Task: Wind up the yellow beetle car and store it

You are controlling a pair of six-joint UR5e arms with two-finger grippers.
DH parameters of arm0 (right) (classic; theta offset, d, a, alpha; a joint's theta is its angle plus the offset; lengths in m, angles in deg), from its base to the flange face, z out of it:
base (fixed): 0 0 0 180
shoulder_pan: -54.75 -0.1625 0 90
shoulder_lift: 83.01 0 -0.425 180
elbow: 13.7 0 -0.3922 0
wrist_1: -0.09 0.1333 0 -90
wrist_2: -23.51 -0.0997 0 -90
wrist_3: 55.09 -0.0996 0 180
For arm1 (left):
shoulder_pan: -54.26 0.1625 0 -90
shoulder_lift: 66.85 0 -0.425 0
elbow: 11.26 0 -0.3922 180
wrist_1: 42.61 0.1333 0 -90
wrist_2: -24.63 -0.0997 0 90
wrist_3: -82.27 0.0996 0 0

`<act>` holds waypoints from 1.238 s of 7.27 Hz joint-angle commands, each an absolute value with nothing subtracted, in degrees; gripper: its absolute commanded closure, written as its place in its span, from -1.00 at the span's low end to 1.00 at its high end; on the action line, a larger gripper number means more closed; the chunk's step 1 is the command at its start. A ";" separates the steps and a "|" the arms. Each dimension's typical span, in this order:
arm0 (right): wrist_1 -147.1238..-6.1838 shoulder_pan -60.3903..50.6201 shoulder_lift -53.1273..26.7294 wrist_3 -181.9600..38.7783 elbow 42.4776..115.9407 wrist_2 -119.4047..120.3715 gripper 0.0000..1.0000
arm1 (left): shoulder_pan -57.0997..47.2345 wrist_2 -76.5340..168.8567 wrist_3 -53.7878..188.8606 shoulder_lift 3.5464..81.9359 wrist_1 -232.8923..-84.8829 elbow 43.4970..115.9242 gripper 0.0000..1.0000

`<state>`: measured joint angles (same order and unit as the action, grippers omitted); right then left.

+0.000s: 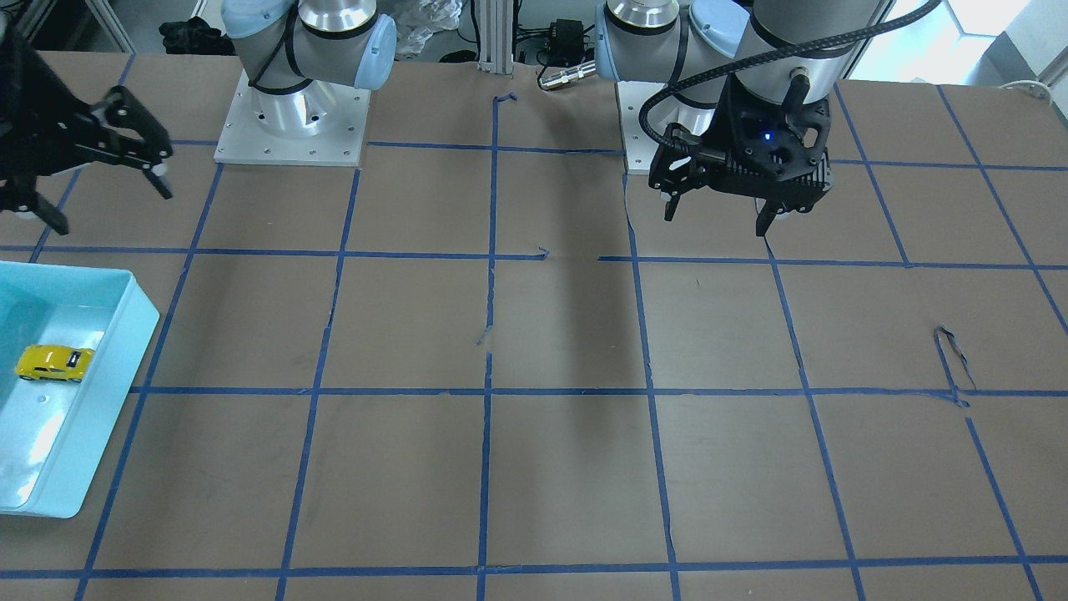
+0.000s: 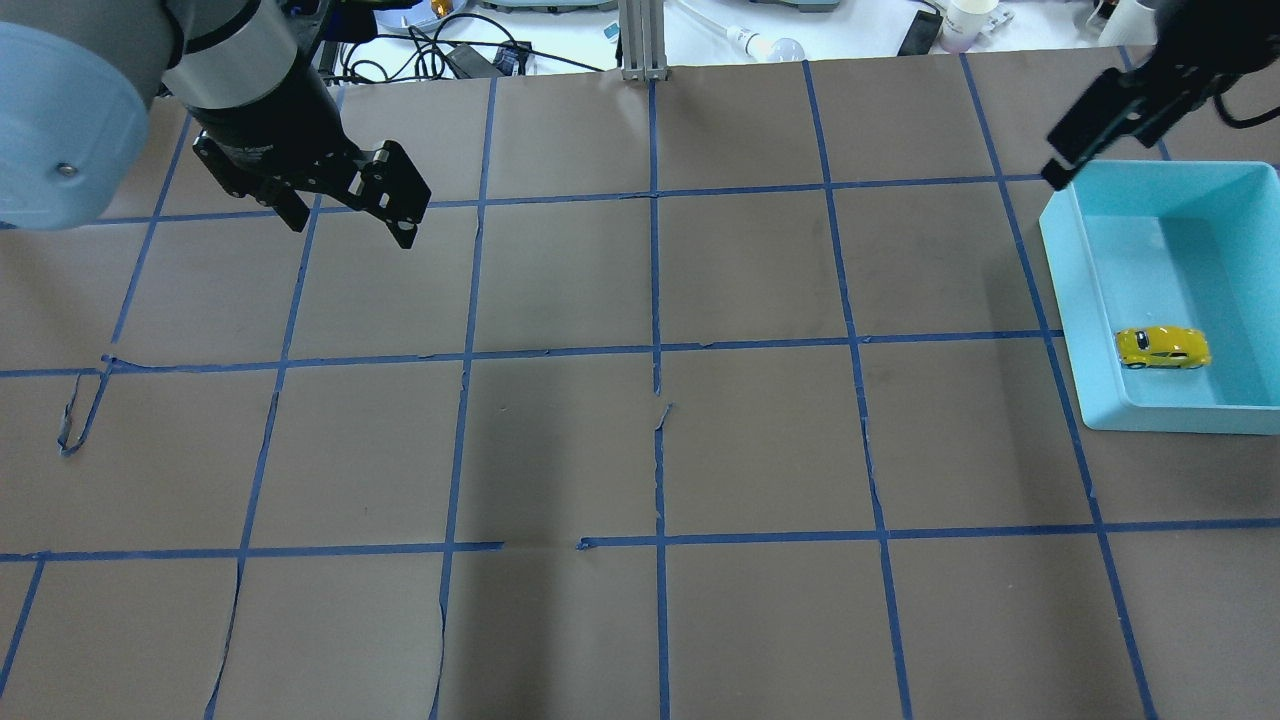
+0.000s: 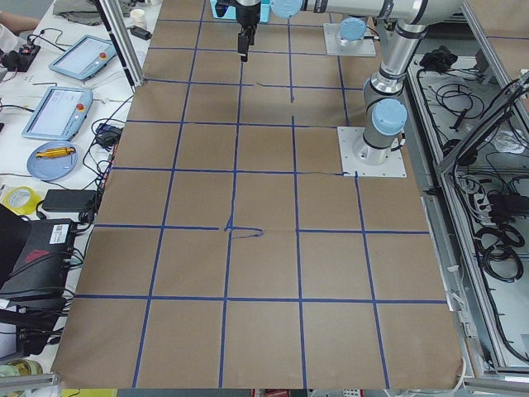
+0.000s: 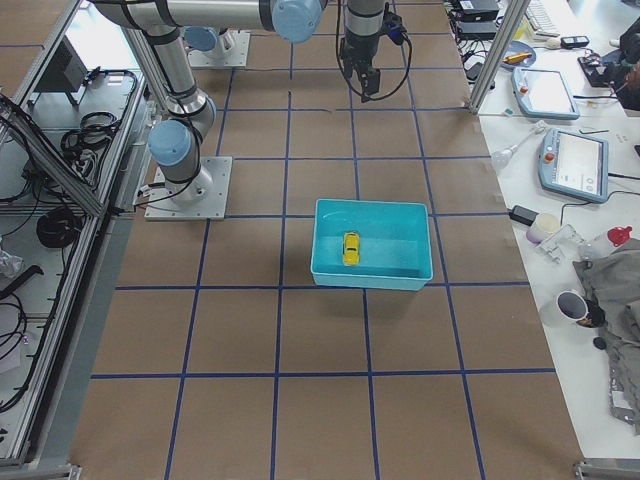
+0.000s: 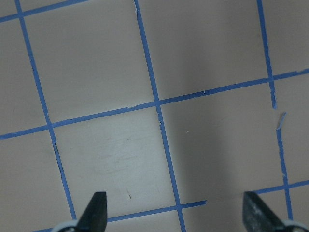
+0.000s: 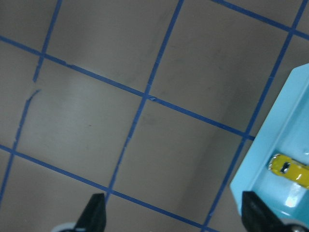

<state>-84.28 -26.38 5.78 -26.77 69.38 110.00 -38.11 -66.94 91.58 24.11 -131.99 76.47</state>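
The yellow beetle car [image 1: 54, 363] [image 2: 1162, 347] [image 4: 351, 248] lies on its wheels on the floor of a light-blue bin [image 1: 125, 334] [image 2: 1065, 290] [image 4: 370, 207] at the robot's right end of the table. My right gripper [image 1: 108, 207] hangs open and empty above the table just off the bin's corner. Its wrist view [image 6: 175, 212] shows the car [image 6: 289, 170] in the bin [image 6: 260, 159]. My left gripper [image 1: 717, 213] [image 2: 350, 230] [image 5: 176, 212] hangs open over bare brown paper, far from the car.
Brown paper with a blue tape grid covers the table, the tape torn loose in spots [image 2: 80, 415]. Two arm bases [image 1: 292, 125] stand at the robot's edge. A metal post [image 2: 640, 40] rises at the operators' edge. Side benches hold tablets [image 4: 575, 165] and cables.
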 commanded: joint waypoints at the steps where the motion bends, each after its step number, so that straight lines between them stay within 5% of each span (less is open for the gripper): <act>1: -84.89 -38.98 5.33 -55.76 69.36 111.30 -1.00 | -38.11 -66.87 91.58 24.11 -131.99 76.54 -1.00; 9: -87.27 -42.72 4.18 -66.78 69.62 111.40 -1.00 | -37.76 -66.95 91.85 24.20 -131.91 76.46 -1.00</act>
